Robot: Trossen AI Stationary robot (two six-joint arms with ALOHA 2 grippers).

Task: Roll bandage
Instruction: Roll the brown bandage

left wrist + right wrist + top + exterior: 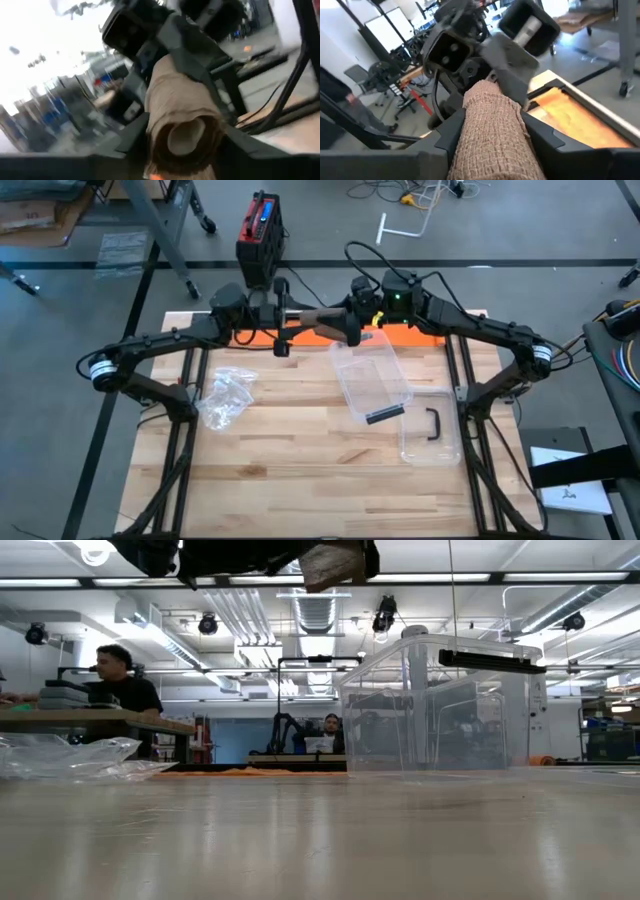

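Two dark robot arms are meeting above the far edge of a wooden desk point(300, 480). Between them is a tan bandage point(318, 319), rolled into a cylinder, up in the air and well clear of the desk. The left gripper point(185, 145) is open around one end of the roll, where the hollow core is showing. The right gripper point(492, 132) is closing its fingers narrowly around the other end, one finger on each side of the woven cloth.

On the desk below, a clear plastic box point(372, 378) is sitting near the middle, its clear lid point(432, 432) lying beside it, and a crumpled plastic bag point(224, 397) is lying to the left. An orange mat point(345, 333) is showing under the grippers.

The roll could slip or loosen if one gripper eases off before the other is holding firmly; the left wrist view is blurred, so how secure the right grip is stays uncertain. A drop would probably let the cloth unwind.

No brand, label or writing is readable anywhere.
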